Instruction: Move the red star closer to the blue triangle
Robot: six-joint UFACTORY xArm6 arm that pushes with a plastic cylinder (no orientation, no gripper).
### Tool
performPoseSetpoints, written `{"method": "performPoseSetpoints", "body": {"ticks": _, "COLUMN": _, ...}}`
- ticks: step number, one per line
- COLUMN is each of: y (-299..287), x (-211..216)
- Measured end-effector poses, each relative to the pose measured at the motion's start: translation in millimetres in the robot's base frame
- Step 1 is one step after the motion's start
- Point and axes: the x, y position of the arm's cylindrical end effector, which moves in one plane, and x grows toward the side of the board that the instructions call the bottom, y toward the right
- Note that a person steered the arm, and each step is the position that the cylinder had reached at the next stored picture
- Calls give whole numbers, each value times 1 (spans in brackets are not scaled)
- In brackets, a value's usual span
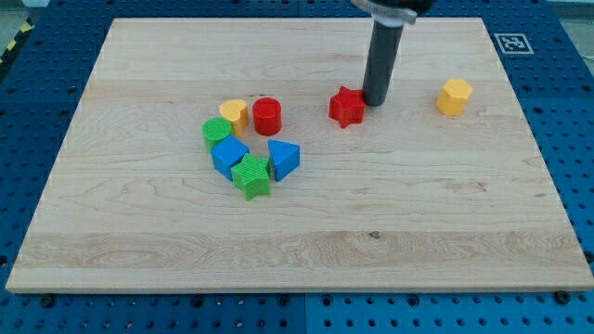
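In the camera view the arm carries no gripper, only a dark rod; its tip [376, 100] touches the red star [347, 107] on the star's upper-right side; the blue triangle [284, 159] lies toward the view's lower left on the desk [445, 213], beside the green star [251, 176]; a steady push down-left, centred on the star, should avoid the red cylinder [267, 116].

Pale grainy wooden board [306, 232], matt dark rod [380, 65], ridged green star [251, 177]

We end in a straight, dark grey cylindrical rod [380, 65] with a smooth matte surface. Our tip [375, 101] is blunt, and a wider light grey collar [393, 9] caps the rod's upper end.
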Motion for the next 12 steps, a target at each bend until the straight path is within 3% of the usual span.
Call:
{"method": "performPoseSetpoints", "body": {"ticks": 1, "y": -11, "x": -21}}
{"method": "performPoseSetpoints", "body": {"ticks": 2, "y": -17, "x": 0}}
{"method": "performPoseSetpoints", "body": {"ticks": 3, "y": -17, "x": 53}}
{"method": "performPoseSetpoints", "body": {"ticks": 5, "y": -5, "x": 55}}
{"method": "performPoseSetpoints", "body": {"ticks": 7, "y": -24, "x": 94}}
{"method": "performPoseSetpoints", "body": {"ticks": 10, "y": -34, "x": 49}}
{"method": "performPoseSetpoints", "body": {"ticks": 12, "y": -43, "x": 81}}
